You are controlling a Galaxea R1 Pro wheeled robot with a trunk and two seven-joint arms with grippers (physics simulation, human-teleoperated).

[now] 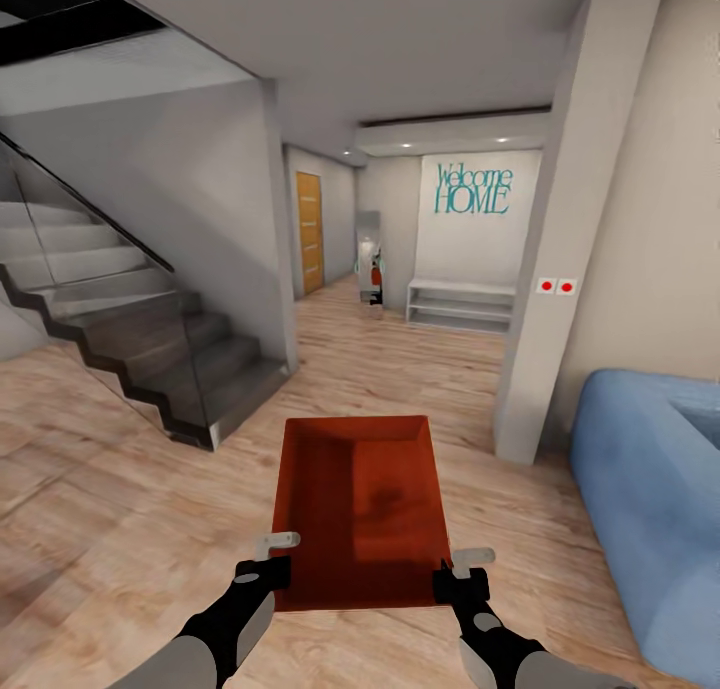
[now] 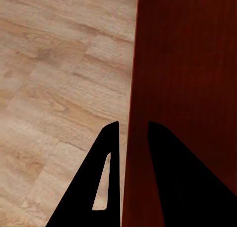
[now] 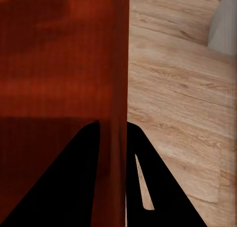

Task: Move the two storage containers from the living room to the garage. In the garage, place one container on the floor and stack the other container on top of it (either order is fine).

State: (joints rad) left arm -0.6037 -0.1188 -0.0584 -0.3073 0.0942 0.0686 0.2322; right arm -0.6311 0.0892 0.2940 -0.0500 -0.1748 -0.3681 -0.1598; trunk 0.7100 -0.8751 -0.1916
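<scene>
Item: storage container (image 1: 362,509), orange-red, carried level above plank floor (image 1: 120,529). Left hand (image 1: 262,575) and right hand (image 1: 461,581) each clamp a side wall, balancing it for transit.

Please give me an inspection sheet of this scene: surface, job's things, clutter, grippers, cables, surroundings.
Surface: light wood plank floor.
Job's things: one orange-red storage container, open-top, nothing inside, carried level above the floor.
Clutter: nothing seen.
Grippers: left gripper shut on the container's left wall; right gripper shut on its right wall; jaws straddle each wall.
Cables: nothing seen.
Surroundings: staircase at left, blue sofa at right, pillar, wooden door, "Welcome HOME" wall lettering, white shelf.
</scene>
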